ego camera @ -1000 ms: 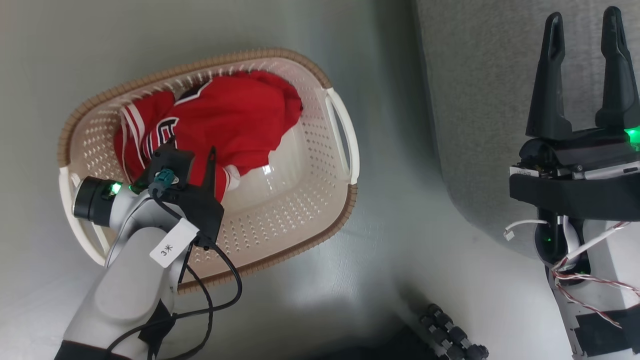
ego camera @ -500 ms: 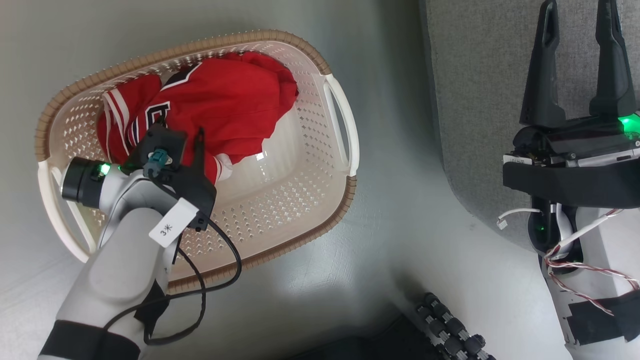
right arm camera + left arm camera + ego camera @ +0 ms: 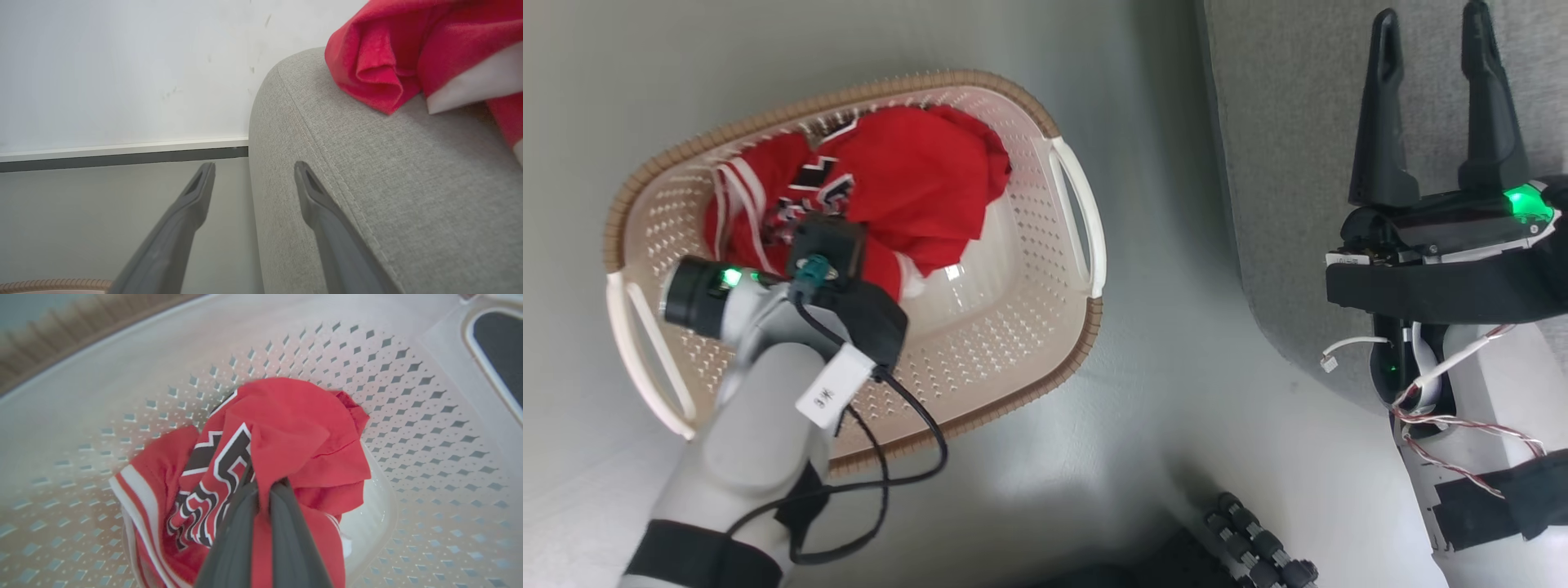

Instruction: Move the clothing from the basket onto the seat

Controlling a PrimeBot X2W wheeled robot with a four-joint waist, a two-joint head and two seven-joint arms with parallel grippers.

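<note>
Clothing: the red clothing [image 3: 915, 171] lies bunched inside the basket, heaped toward the 11 o'clock end in the head view. Striped trim and dark numerals show at the heap's 9 o'clock side.
Already across: another red piece [image 3: 380, 61] with a white panel lies on the seat, at 1 o'clock in the right wrist view.
Left gripper: the left gripper [image 3: 263, 486] is closed tight on a raised fold of red fabric near the middle of the heap.
Grip doubt: the fingers cover the pinch itself, so I cannot tell whether it takes one layer or several.
Basket: the basket [image 3: 1013, 351] stands on the grey floor [image 3: 1160, 367]. Its 4 o'clock half is bare and its brown rim stands higher than the heap.
Seat: the seat [image 3: 1298, 122] lies at 3 o'clock from the basket, with a strip of floor between them.
Right gripper: the right gripper [image 3: 1429, 16] hangs over the seat's edge with its fingers wide apart, holding nothing.
Step in hand: probably the lift out of the basket.
Doing it well: raise the fold straight up until the trailing hem clears the rim, so that fabric snagging on the perforated wall does not drag the light basket along. Then carry it toward 3 o'clock, passing clear of the right gripper. Let go well in from the seat's rounded edge, beside the piece already there, so the cloth does not slide off to the floor.
</note>
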